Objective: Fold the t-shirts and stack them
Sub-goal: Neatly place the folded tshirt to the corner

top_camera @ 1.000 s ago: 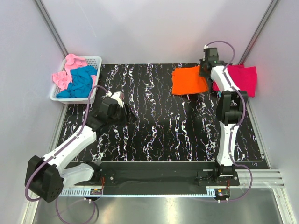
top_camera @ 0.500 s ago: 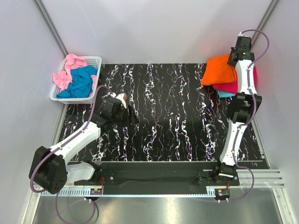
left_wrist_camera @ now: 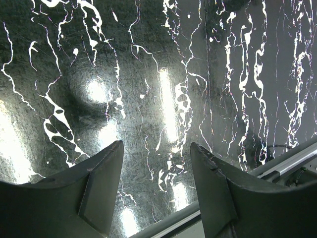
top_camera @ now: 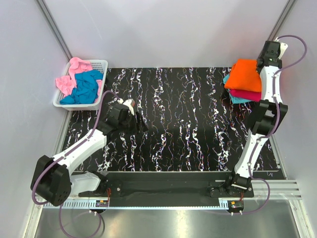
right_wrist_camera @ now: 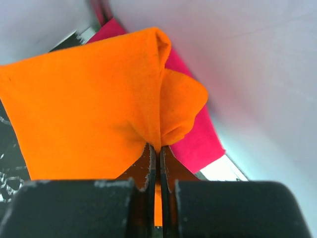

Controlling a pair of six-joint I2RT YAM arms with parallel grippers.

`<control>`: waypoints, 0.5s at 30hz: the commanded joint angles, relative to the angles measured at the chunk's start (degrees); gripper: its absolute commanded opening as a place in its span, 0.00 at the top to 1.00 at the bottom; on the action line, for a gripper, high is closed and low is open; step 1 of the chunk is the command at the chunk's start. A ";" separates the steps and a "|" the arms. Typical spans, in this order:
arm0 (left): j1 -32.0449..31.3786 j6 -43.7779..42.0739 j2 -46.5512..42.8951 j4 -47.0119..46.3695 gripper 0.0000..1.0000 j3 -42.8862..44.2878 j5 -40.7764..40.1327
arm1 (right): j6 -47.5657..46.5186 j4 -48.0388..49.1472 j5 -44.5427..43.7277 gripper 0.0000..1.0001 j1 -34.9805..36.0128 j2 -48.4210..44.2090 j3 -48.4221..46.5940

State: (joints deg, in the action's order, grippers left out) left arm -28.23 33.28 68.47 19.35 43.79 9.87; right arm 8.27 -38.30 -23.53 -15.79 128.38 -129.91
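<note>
The right gripper (top_camera: pixel 259 63) is way out at the far right corner of the black, white-veined marble-look worktop (top_camera: pixel 188 129). It's clamped tight on a bunched-up bit of the folded bright orange cloth t-shirt (top_camera: pixel 244 74). In the right wrist view the fingers are pressed together with only a pinch of orange fabric between them, and the cloth puckers up into a little ridge there.

The orange one lies over a folded crimson-pink cloth t-shirt (top_camera: pixel 244 94). A sliver of teal blue cloth (top_camera: pixel 238 100) pokes out under that along the near edge, so it's a pile right in that corner. Can't really tell whether the orange shirt is fully resting on the pile or partly hanging from the pinch.

The left gripper (left_wrist_camera: pixel 156 148) sits over the left part of the worktop, not far from the left edge. Its jaws are spread apart with nothing between them, just bare marble pattern and light glare in its wrist view.

Over at the far left corner is the white plastic lattice basket (top_camera: pixel 59 102). It holds a crumpled light pink cloth t-shirt (top_camera: pixel 69 79) heaped toward the far-left side and a rumpled teal blue cloth t-shirt (top_camera: pixel 87 87) beside it, both unfolded.
</note>
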 commanded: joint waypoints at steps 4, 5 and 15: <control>0.28 0.12 0.44 -2.83 0.39 0.86 1.03 | 1.92 4.47 -6.44 1.00 -1.00 -1.91 -2.89; 0.28 0.12 0.79 -2.74 0.39 0.86 1.03 | 1.92 4.38 -6.18 1.00 -1.00 -1.29 -3.24; 0.28 0.03 4.48 -3.27 0.39 2.18 1.12 | 4.03 4.20 -16.03 1.00 -2.48 3.98 -4.74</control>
State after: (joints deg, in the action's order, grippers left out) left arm -28.23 33.28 72.25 18.96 43.79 9.89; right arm 11.00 -37.06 -33.06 -16.58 131.85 -130.96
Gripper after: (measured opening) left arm 0.609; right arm 0.022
